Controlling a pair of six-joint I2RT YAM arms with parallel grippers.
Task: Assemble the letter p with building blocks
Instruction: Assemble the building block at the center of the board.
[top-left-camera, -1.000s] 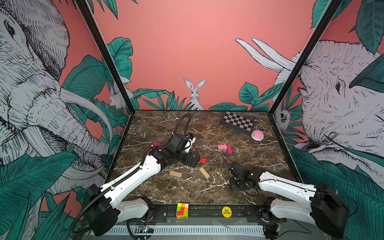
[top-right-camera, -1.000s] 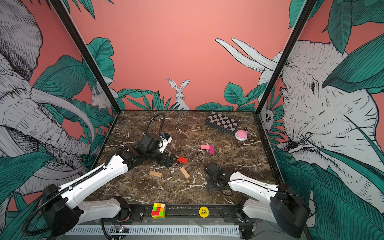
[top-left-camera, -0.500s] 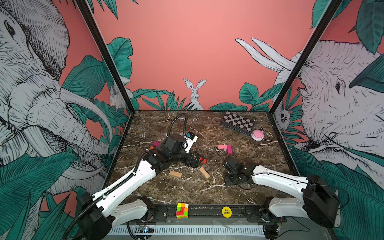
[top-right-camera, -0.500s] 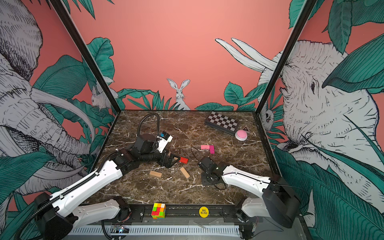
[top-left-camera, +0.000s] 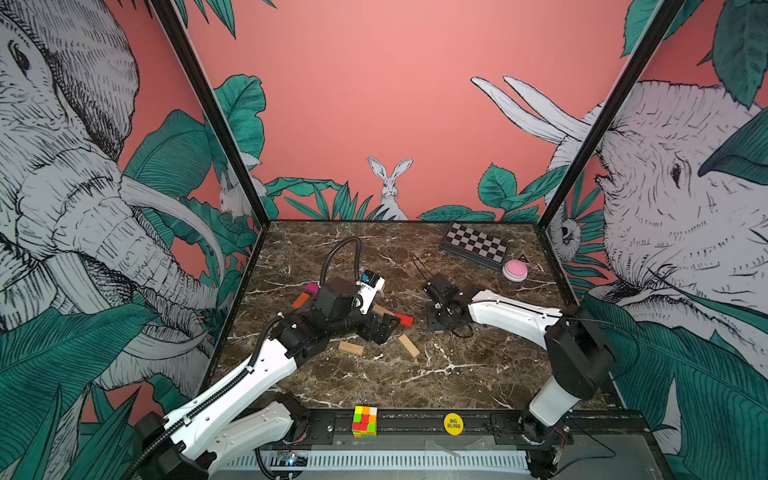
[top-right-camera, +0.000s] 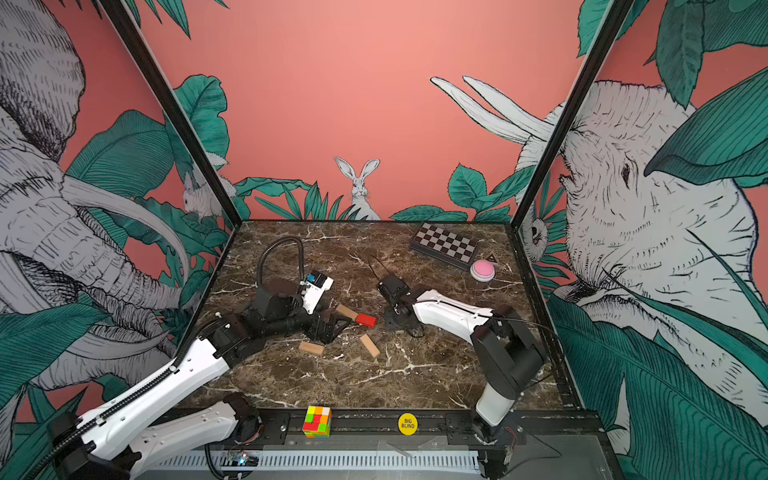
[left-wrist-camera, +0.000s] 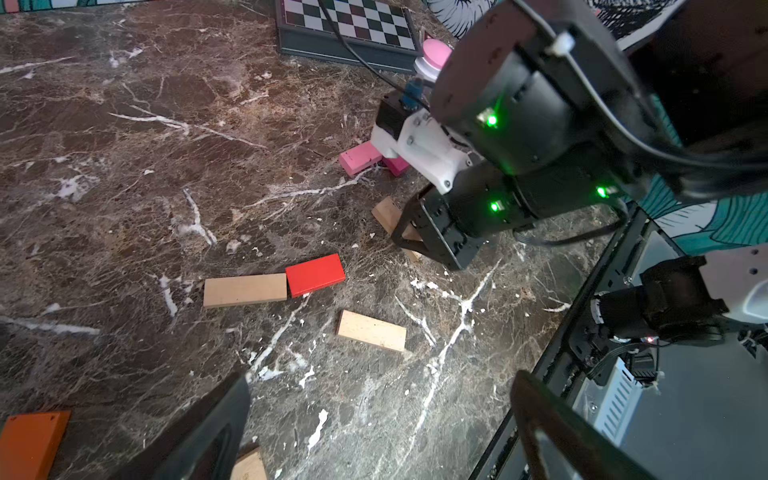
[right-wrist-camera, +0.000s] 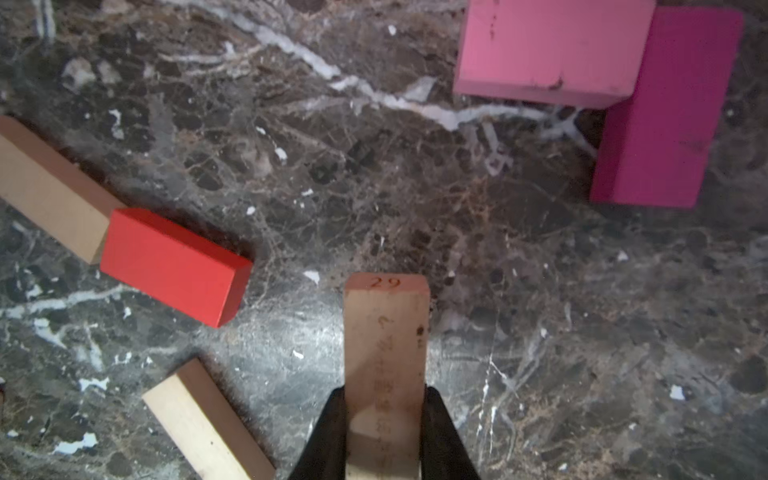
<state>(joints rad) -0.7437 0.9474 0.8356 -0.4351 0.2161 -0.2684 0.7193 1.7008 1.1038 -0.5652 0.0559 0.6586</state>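
1. Far left, an orange flat wooden block (top-left-camera: 301, 299) lies near the wall, out of play for now.
2. The left end effector (left-wrist-camera: 380, 386) hangs well above the brown marble desk (top-left-camera: 478, 374), spread wide with nothing in it.
3. In the middle, a long plain tan plank (left-wrist-camera: 245, 290) touches a short red block (left-wrist-camera: 315, 275) end to end. My guess is that's the start of the P's stem. Two loose tan planks (top-left-camera: 350, 348) (top-left-camera: 409, 345) lie nearer the front.
4. The right end effector (right-wrist-camera: 386, 415) is pinching a numbered tan plank (right-wrist-camera: 386, 345) around its middle, so I'd say we're at the pick-up step. I can't tell whether it's off the desk. Next it needs carrying to that row and squaring up without nudging it.
5. Room looks fine, with bare marble between the grip and the row. A pale pink block (right-wrist-camera: 548, 50) touching a dark magenta block (right-wrist-camera: 669, 112) sits just beyond, so watch those. The front edge is well apart.
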